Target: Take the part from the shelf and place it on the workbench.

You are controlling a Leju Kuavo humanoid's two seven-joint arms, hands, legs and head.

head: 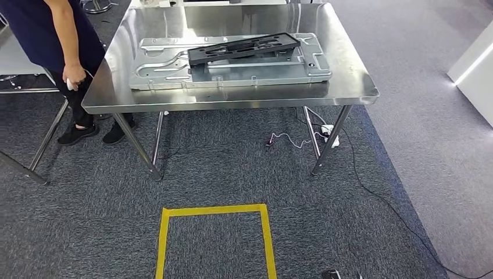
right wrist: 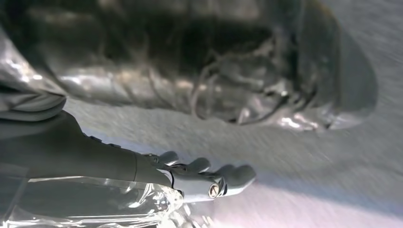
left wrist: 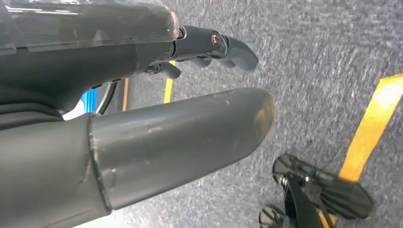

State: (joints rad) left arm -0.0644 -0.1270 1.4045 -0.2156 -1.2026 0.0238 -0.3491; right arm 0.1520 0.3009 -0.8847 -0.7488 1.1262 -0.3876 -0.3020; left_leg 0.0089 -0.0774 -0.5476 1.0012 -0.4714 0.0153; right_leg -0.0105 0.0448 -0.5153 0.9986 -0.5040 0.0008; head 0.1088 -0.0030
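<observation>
So the workbench (head: 349, 75) is the big shiny steel table filling the top of the head view, standing on grey carpet (head: 232, 163). Lying on it is a large silver sheet-metal panel (head: 174, 72), which takes up most of the middle of the top. The part (head: 244, 47), a flat black plastic frame, sits on that panel, angled, with one end toward the bench's far right and the other toward the middle. It's well apart from both robot hands, neither of which is anywhere near the bench.

Left hand (left wrist: 157, 118): the wrist view looks down past it at carpet and yellow tape (left wrist: 370, 128). Thick grey thumb sticking straight out, darker fingers (left wrist: 223, 45) stretched out apart from it, nothing in the hand.

Right hand (right wrist: 190, 178): the wrist view is blurry, but the fingers look loosely extended and there's nothing between them. The shiny, blurred thing close to the camera is its own wrapped thumb.

At the bench's left edge a person (head: 52, 35) in a dark top stands with a hand (head: 74, 75) down by the corner, holding something small and pale. On the floor: a yellow tape square (head: 215, 210) in front of the bench, and a cable (head: 378, 195) running from under the right legs.
</observation>
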